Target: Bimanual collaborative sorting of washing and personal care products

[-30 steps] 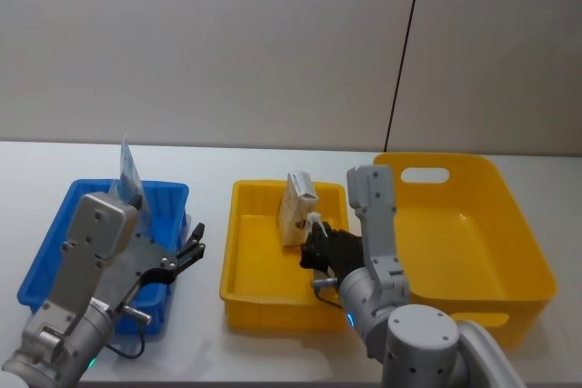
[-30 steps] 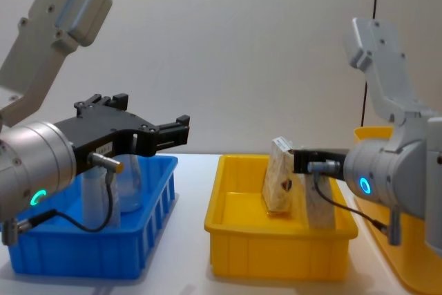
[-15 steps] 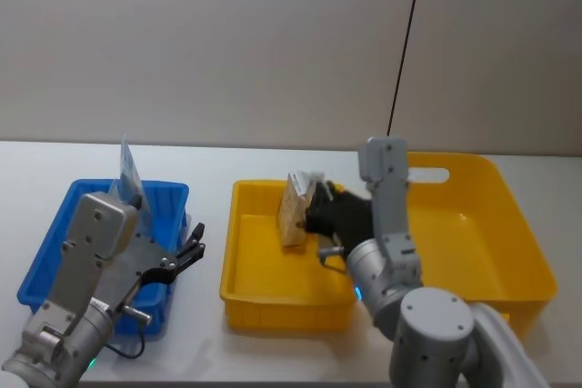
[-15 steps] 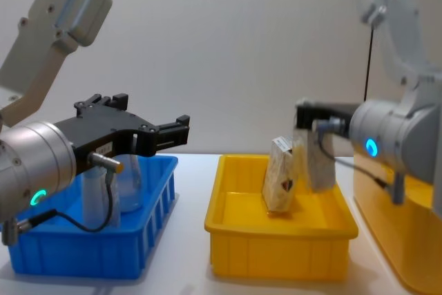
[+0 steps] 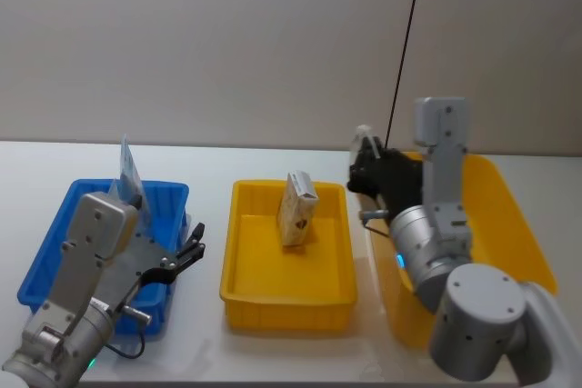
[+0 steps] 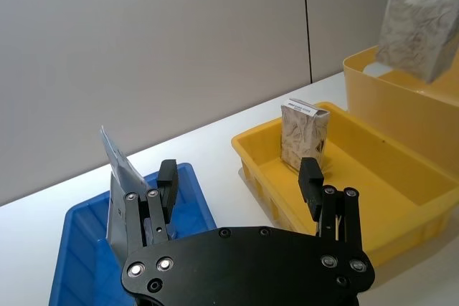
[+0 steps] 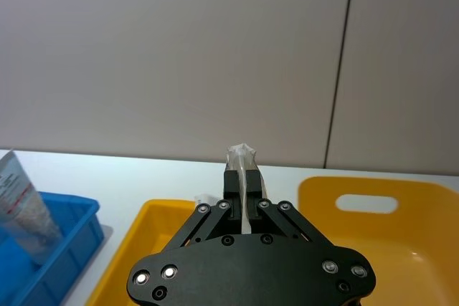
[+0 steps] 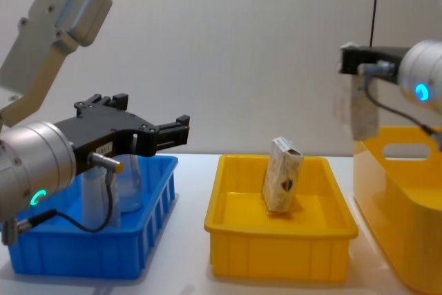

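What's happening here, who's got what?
The right tool is shut on the small whitish-grey pack, holding it in the air by the left rim of the large yellow bin. The beige carton stands in the small yellow tray. The left tool hovers open and empty at the blue tray, which holds the pale-blue tube and clear bottle.
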Controlling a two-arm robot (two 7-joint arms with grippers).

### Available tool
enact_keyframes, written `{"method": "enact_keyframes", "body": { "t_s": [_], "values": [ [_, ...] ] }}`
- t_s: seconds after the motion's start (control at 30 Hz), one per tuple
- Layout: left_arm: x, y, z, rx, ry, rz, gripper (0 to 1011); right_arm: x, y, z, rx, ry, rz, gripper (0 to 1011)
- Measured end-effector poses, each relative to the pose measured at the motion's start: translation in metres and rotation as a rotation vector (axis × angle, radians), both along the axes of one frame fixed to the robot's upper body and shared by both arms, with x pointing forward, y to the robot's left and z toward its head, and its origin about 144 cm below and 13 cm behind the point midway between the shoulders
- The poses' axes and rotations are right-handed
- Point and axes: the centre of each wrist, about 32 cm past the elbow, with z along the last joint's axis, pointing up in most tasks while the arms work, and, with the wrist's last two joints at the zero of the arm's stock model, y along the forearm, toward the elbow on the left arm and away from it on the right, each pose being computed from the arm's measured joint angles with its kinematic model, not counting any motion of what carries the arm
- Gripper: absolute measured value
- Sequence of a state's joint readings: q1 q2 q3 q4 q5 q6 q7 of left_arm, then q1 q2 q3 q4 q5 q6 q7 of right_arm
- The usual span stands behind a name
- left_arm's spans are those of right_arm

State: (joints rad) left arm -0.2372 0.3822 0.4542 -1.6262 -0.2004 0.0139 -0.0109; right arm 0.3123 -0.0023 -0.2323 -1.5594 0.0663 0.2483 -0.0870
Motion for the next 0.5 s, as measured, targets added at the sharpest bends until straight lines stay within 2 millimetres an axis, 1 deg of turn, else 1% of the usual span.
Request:
{"method": "enact_keyframes", "body": {
  "t_s": [0.3, 0.5],
  "values": [
    [0.000, 0.000, 0.000, 0.000, 0.000, 0.000, 1001, -0.008, -0.021, 0.016, -0.017, 0.015, -0.085, 39],
    [0.000, 0.000, 0.000, 0.000, 0.000, 0.000, 1001, -0.012, -0.032, 0.018, -0.023, 0.046, -0.121, 39]
  ]
}}
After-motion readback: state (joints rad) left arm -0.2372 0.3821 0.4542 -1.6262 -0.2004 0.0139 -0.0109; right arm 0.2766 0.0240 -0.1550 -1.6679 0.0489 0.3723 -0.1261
